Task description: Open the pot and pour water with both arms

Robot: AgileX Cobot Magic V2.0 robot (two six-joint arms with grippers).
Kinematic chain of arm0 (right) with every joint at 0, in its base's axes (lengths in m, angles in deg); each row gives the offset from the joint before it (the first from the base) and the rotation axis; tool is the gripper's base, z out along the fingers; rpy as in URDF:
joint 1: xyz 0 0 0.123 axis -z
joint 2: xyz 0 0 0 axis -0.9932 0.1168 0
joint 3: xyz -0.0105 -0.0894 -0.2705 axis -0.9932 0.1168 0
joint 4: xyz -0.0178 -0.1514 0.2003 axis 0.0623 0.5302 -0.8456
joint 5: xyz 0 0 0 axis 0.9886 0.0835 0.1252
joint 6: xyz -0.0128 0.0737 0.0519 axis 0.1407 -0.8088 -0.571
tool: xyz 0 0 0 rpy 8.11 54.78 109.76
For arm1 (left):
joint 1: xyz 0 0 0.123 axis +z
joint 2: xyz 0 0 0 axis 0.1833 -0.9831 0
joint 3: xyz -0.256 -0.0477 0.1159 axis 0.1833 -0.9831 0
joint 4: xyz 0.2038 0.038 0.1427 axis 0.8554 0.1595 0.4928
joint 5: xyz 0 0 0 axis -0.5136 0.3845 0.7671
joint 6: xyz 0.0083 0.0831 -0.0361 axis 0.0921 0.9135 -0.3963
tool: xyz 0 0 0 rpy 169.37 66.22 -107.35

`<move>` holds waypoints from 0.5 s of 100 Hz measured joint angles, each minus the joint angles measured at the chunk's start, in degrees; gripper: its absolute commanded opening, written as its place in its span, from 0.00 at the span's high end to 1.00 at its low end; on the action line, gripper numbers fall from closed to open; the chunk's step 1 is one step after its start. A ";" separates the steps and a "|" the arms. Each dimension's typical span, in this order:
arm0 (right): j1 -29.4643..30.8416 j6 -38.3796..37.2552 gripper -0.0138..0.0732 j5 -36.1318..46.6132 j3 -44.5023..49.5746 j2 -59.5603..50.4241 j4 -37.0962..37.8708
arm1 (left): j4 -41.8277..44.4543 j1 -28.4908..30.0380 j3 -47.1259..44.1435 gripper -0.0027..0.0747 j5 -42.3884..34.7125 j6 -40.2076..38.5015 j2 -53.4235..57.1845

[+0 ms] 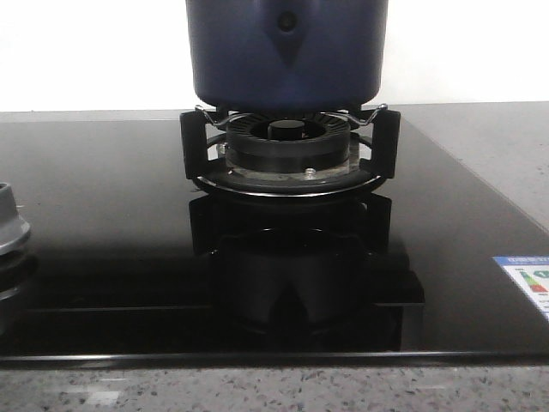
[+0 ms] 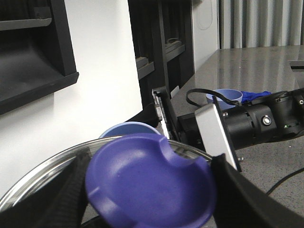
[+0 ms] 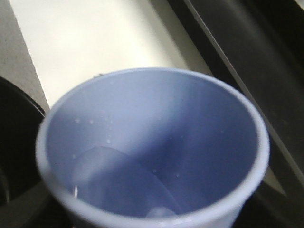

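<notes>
While upright on the burner (image 1: 287,154), pot (image 1: 287,51) boss faces camera, both tools' grip unclear

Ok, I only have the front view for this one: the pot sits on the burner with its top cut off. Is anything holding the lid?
Observer: In the left wrist view, the left claw has its fingers on either side of the purple knob of the glass lid. I cannot tell whether it is lifted.
Operator: And the right arm?
Observer: Its wrist view is filled by a light blue cup; the claw itself is hidden there.
Operator: Anything in the cup?
Observer: A little water lies at the bottom.
</notes>
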 measured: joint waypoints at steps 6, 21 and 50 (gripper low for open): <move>0.00 0.00 0.59 -0.27 -0.64 0.45 1.71 | 0.00 0.00 0.00 0.64 0.00 -0.14 0.00; -0.09 0.00 0.59 -0.26 -1.58 1.52 6.10 | 0.00 0.00 0.00 0.64 0.00 -0.20 0.00; -0.31 0.00 0.59 -0.83 -4.08 4.22 14.55 | 0.00 0.00 0.00 0.64 0.10 -0.28 0.00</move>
